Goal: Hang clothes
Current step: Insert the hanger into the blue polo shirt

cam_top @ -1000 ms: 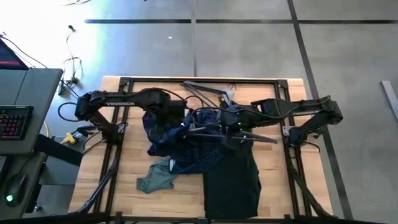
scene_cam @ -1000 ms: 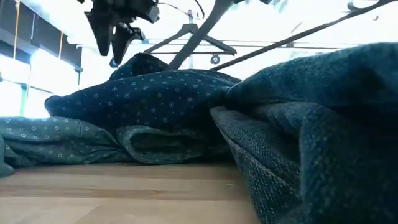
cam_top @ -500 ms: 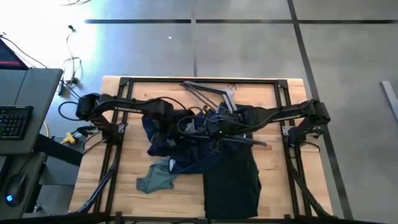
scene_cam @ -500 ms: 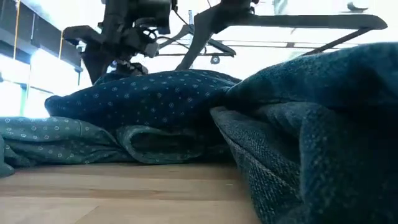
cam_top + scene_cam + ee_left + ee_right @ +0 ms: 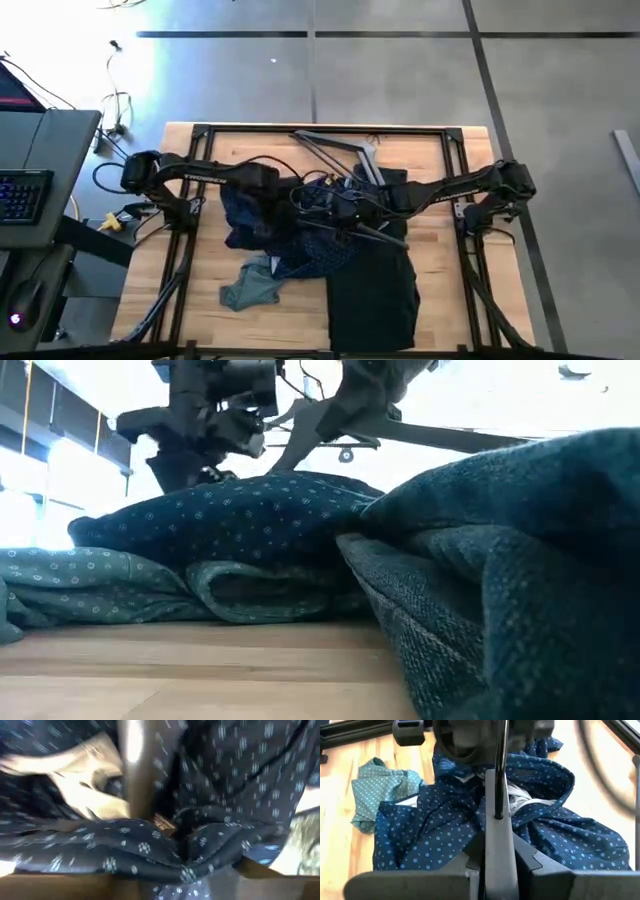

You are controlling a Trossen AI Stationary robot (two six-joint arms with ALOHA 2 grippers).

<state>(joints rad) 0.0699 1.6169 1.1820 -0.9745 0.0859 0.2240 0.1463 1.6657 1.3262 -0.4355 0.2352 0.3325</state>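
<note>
**Nothing hung yet**

While all three garments lie on the table, hanging is undone: trousers (image 5: 372, 290) and teal shirt (image 5: 252, 287) nearest, navy shirt (image 5: 290, 228) mid-table. Above it, the left gripper (image 5: 285, 205) reaches in (jaws unreadable); the right gripper (image 5: 335, 205) is clamped on the hanger (image 5: 496, 795).

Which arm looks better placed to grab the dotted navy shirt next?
Left. Its claw sits low in the navy dotted fabric shirt, while the right claw is shut on the thin dark grey hanger.
</note>
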